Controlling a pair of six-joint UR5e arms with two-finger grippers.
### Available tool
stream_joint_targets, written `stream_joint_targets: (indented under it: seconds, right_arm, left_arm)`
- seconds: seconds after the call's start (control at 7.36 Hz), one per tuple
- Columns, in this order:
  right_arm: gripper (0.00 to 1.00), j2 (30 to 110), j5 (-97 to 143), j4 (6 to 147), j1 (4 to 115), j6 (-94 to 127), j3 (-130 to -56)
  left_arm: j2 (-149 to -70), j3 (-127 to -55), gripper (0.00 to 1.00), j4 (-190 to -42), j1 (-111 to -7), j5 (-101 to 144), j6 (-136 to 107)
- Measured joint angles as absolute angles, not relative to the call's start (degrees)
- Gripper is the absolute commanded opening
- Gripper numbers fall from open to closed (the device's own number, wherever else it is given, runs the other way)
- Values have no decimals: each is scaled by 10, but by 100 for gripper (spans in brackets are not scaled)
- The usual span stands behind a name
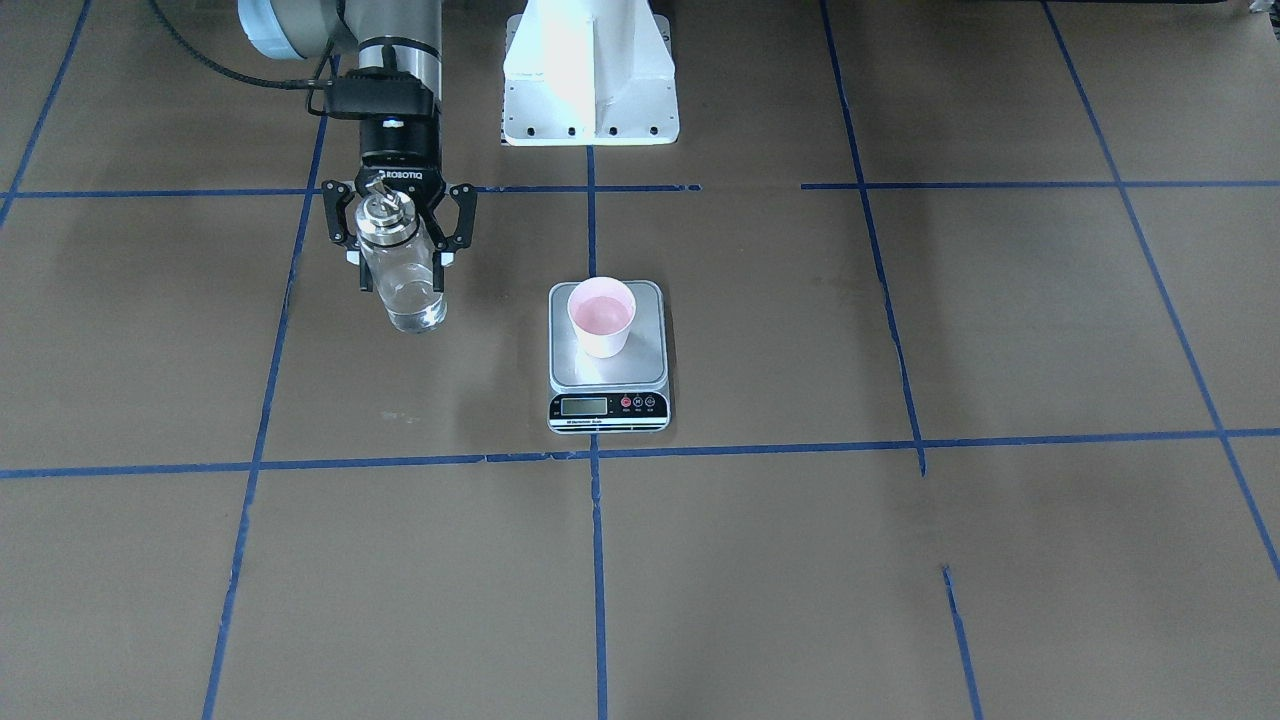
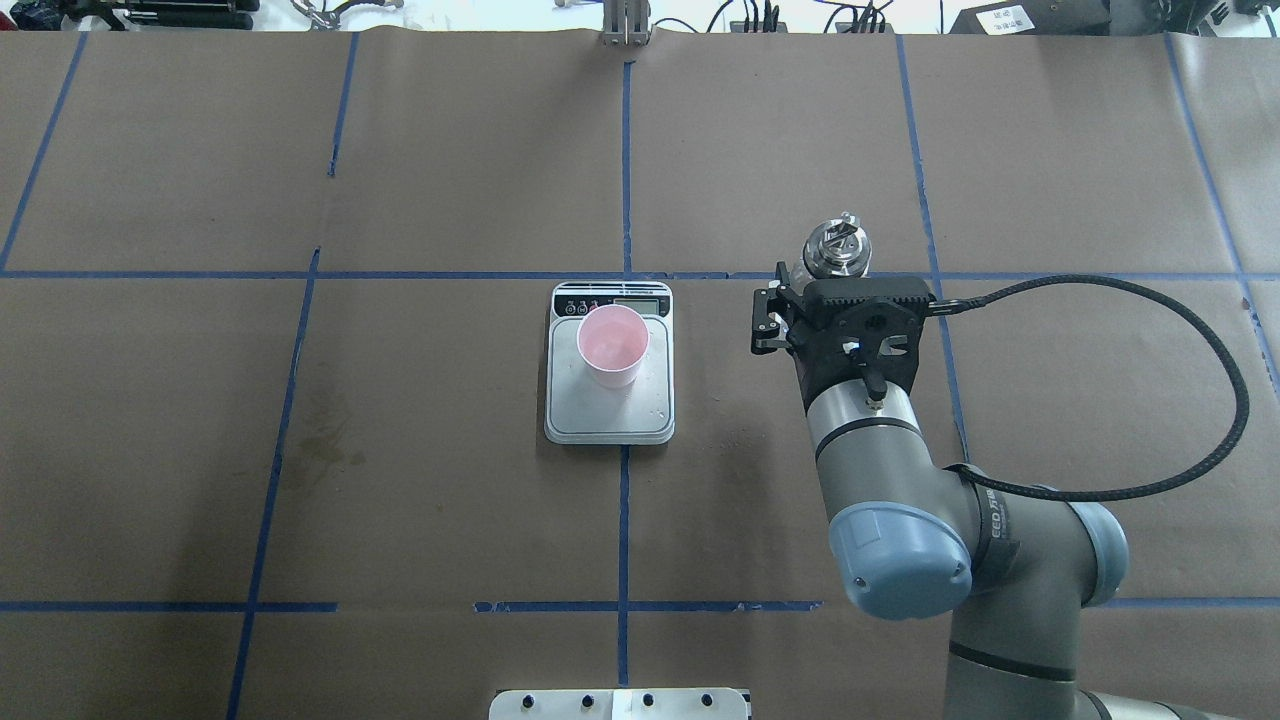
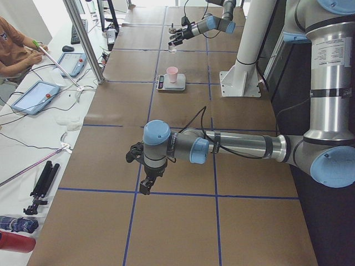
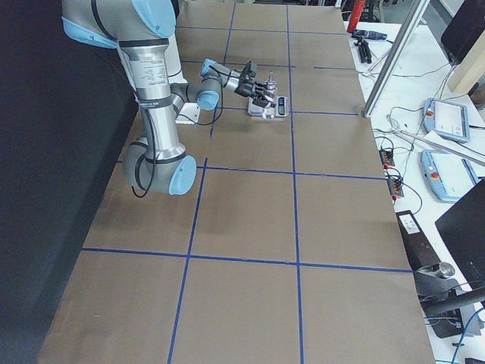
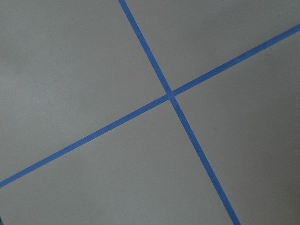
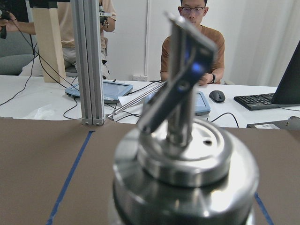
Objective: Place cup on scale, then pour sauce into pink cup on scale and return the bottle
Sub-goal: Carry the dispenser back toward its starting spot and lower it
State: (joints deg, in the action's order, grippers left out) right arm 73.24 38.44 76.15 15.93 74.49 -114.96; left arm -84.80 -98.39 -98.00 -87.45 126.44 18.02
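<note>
- While the right fingers (image 1: 440,243) pinch the bottle (image 1: 408,290) from both sides just below its metal collar, it stands upright between them, spout up. Its base does not touch the tabletop (image 1: 900,560).
- Bottle: clear glass cylinder, shiny collar, small metal spout. Sauce (image 1: 415,312): colourless, hard to separate from the glass; level not readable.
- Cup (image 1: 601,318): pale pink paper, pinker inside, upright on the silver platform of the scale (image 1: 645,365). Both sit well apart from the right fingers, on the robot's left of them.
- View differences: front-facing shows the full glass body. Overhead hides the glass under the wrist, leaving only the collar top beyond the fingers. Right wrist view shows collar and angled spout close up, blurred.
- Left fingers (image 3: 146,186): seen only in the exterior left view, far from the scale; spread. Left wrist view shows only tabletop and crossing blue tape (image 5: 171,95).
</note>
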Motion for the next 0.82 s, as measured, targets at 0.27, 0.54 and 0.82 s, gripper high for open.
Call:
stream_joint_targets:
  seconds: [0.27,0.54,0.82]
  right_arm:
    - [0,794,397,762,169,797,-1151]
    - [0,841,416,761,190,854,-1140]
    - [0,853,428,761,200,884,-1122]
  left_arm:
    - [-843,-985,100,-981,-874,1264,180]
    - [-842,-985,100,-981,-874,1264,180]
    - [-842,-987,100,-982,-875,1264,180]
